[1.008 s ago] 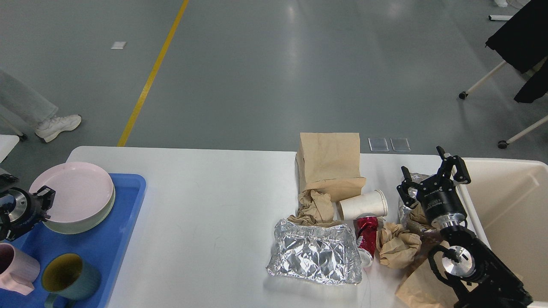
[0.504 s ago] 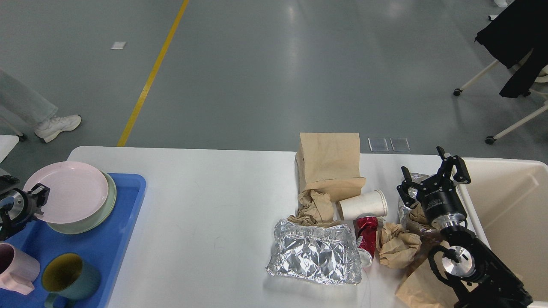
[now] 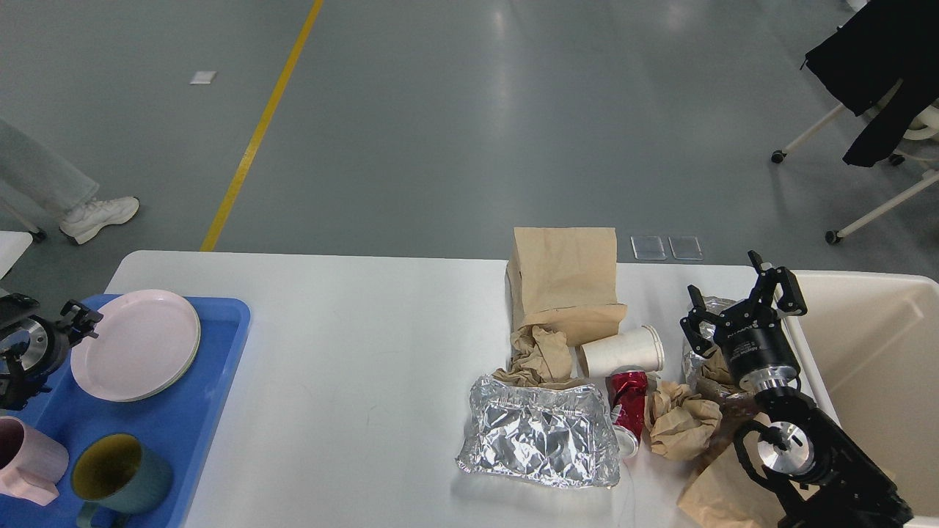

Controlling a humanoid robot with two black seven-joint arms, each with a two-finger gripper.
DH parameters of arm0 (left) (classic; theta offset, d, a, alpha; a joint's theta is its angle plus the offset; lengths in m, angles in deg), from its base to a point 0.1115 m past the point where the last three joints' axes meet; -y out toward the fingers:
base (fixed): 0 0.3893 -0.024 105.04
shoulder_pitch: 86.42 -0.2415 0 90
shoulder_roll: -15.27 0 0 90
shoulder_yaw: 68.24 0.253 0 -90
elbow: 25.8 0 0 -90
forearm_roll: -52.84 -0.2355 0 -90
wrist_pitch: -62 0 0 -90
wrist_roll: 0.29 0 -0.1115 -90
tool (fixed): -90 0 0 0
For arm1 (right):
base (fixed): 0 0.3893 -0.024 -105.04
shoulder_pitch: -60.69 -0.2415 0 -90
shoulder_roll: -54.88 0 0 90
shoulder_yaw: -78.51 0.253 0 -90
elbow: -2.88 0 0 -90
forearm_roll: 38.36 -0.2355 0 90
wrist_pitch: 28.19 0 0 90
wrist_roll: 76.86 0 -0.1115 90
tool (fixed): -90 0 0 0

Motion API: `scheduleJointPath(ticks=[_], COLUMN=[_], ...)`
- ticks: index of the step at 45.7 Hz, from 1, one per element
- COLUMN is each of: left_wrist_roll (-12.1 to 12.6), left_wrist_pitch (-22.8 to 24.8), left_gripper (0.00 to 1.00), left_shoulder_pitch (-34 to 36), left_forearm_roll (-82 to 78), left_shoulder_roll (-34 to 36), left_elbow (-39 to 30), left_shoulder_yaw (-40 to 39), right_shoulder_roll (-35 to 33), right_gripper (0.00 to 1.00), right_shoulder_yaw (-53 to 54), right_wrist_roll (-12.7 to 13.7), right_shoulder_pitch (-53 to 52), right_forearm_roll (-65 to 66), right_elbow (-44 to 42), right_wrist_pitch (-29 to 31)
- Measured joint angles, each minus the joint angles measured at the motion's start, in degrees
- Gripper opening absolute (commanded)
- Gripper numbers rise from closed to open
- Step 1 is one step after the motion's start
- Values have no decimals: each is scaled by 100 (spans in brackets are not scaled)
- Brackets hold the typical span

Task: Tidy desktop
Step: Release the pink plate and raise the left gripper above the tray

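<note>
Our right gripper (image 3: 741, 308) hangs with its two fingers (image 3: 782, 286) spread apart, holding nothing, above the right end of the desktop (image 3: 352, 352) — the wide white table that stretches away to the left of those fingers. Just right of them sits the cream bin (image 3: 880, 352). Below and behind the left finger lies a wad of foil (image 3: 697, 359). Further left of the fingers a white paper cup (image 3: 622, 352) lies on its side, touching a brown paper bag (image 3: 565, 282) above it and a crushed red can (image 3: 629, 407) below it. Crumpled brown paper (image 3: 681, 422) rests beside the can, and a foil tray (image 3: 539, 433) lies left of the can.

Our left gripper (image 3: 73, 317) is at the far left edge — its fingers are spread open. Just right of it the pink plate (image 3: 136, 345) lies on the blue tray (image 3: 176, 425), with a green mug (image 3: 117, 477) and a pink mug (image 3: 29, 458) nearer us.
</note>
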State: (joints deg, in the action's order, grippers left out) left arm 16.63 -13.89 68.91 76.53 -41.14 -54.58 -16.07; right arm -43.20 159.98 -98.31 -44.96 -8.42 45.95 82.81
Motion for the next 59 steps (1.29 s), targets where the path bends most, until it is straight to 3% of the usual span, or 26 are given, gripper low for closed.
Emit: scheduleJointPath(ticks=[6,10,15,23,26,31,34,38,44,53,59], left_wrist_roll=[-48,-95,-118,-263,-597,-1720,-2250,-2545,-2590,-2395,-2368], left_wrist_pitch=[417,692,835,863,864,863,863,820,582,382,348], left_gripper=[96,96,96,96,96,96,96,96,96,96,96], left_shoulder_pitch=[523,647,484,-496,-819,-1383,-1730,-2362,-3342,-4137,-4197], left_forearm_roll=[-15,-25,-31,-36,-36,-107,-263,-458,-1290,-3743,-4053], left_shoulder_roll=[274,620,771,676,497,-7,-274,-501,-1135,-2616,-2853], left_elbow=[-59,-42,-8,-2,0,-30,-214,-926,-1739,-1958,-1864], left_shoulder_yaw=[-555,-1464,-3210,-6501,-7704,-9179,-9665,-10349,-11732,-13951,-14371], right_shoulder_roll=[0,0,0,0,0,0,0,0,0,0,0], right_gripper=[100,100,100,100,100,100,100,100,100,100,100], right_shoulder_yaw=[0,0,0,0,0,0,0,0,0,0,0], right_wrist_roll=[0,0,0,0,0,0,0,0,0,0,0], right_shoulder_pitch=[-1,-1,-1,-2,-2,-1,-1,-1,0,0,0], right_forearm_roll=[3,5,3,4,0,-1,-1,0,-1,2,2], right_elbow=[-7,-9,-9,-2,3,4,4,4,2,0,-1], right_wrist_pitch=[0,0,0,0,0,0,0,0,0,0,0])
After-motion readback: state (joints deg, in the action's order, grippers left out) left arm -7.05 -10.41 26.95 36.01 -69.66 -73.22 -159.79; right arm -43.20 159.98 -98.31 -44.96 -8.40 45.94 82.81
